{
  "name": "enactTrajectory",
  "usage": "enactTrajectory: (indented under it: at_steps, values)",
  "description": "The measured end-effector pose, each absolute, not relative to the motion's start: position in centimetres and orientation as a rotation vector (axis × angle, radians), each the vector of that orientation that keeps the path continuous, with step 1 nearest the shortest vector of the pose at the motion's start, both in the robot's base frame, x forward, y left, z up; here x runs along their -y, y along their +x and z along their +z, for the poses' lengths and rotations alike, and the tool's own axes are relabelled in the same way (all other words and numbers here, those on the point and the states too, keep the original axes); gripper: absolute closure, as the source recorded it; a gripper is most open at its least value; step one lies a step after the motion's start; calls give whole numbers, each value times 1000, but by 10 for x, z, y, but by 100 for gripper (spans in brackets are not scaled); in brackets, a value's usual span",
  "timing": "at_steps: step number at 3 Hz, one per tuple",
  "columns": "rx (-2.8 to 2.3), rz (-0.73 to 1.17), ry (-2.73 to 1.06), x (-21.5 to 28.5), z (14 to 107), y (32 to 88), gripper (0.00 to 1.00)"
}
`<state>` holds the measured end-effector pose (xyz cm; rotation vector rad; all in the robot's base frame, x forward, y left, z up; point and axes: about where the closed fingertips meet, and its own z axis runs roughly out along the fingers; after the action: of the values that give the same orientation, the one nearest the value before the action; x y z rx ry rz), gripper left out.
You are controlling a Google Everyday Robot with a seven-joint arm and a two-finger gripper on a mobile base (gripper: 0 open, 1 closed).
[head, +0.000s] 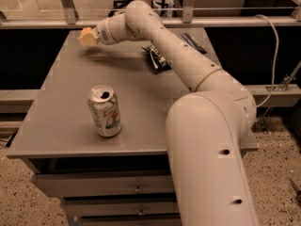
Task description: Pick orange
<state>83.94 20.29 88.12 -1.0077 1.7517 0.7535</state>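
Observation:
The orange point(84, 32) is a small round orange fruit at the far left of the grey table point(61, 98). My gripper point(88, 37) is at the end of the long white arm that reaches from lower right to that far left corner. It is shut on the orange and holds it a little above the tabletop, with a shadow on the surface just below. The fingers cover most of the fruit.
A green and white soda can point(105, 112) stands upright near the table's front left. A dark blue chip bag point(157, 59) lies at the back, partly behind the arm. Drawers point(136, 188) sit under the table. A metal railing runs behind it.

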Motion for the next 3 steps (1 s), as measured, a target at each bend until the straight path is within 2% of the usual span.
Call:
enactTrajectory:
  at_steps: [2,3]
  values:
    - [-1501,963,-1066,-146,928,767,100]
    - [-1368,1008,-1140,-109,945,731,100]
